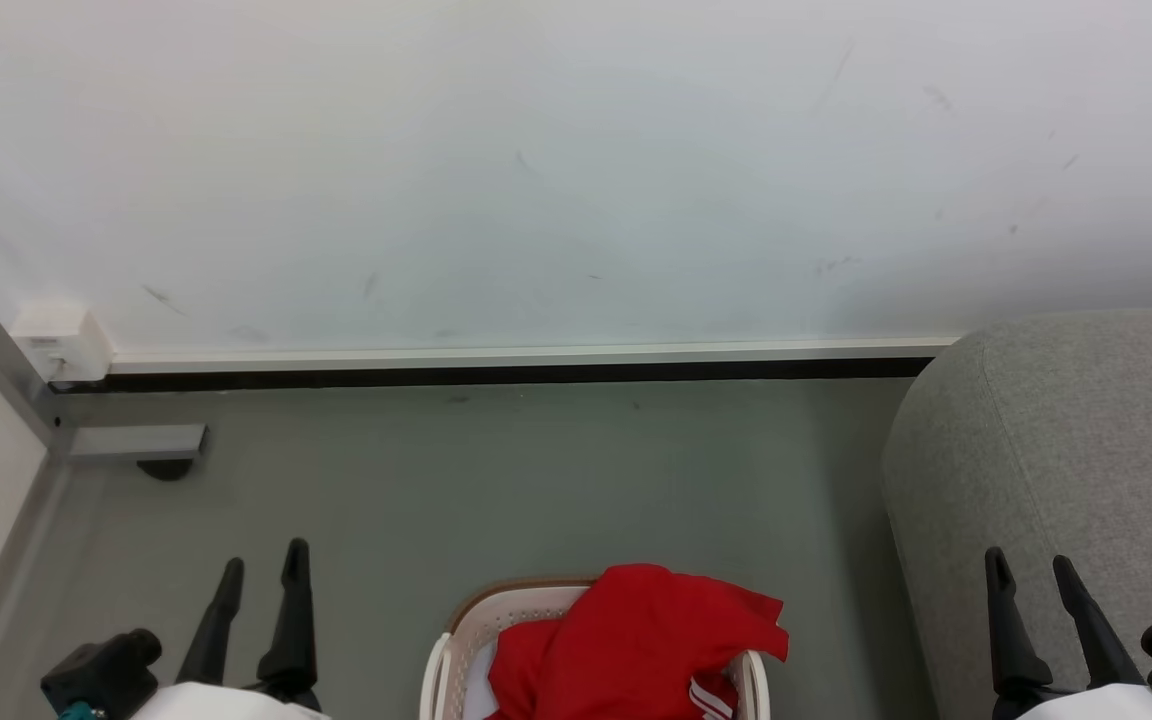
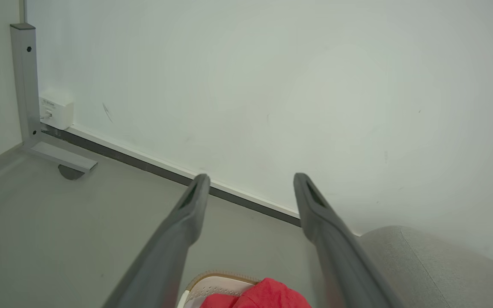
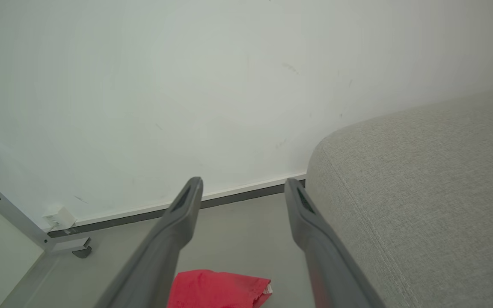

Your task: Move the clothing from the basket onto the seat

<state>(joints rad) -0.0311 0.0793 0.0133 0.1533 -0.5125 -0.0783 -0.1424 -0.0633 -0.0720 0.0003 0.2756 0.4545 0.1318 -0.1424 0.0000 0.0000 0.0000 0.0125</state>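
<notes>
Red clothing (image 1: 631,640) sits heaped in the basket (image 1: 456,650) on the floor, spilling over its rim, so nothing's moved yet. The seat (image 1: 1066,450) stands just to the right. The left gripper (image 1: 261,575) and the right gripper (image 1: 1031,575) hang on either side, jaws spread and empty, probably parked ready to reach in.

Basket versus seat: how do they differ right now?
The basket is small, the seat far larger. The basket is cream perforated plastic with a brown rim; the seat is light grey fabric. The basket holds the red clothing; the seat's visible part carries none. Both stand on the grey floor near the wall.
</notes>
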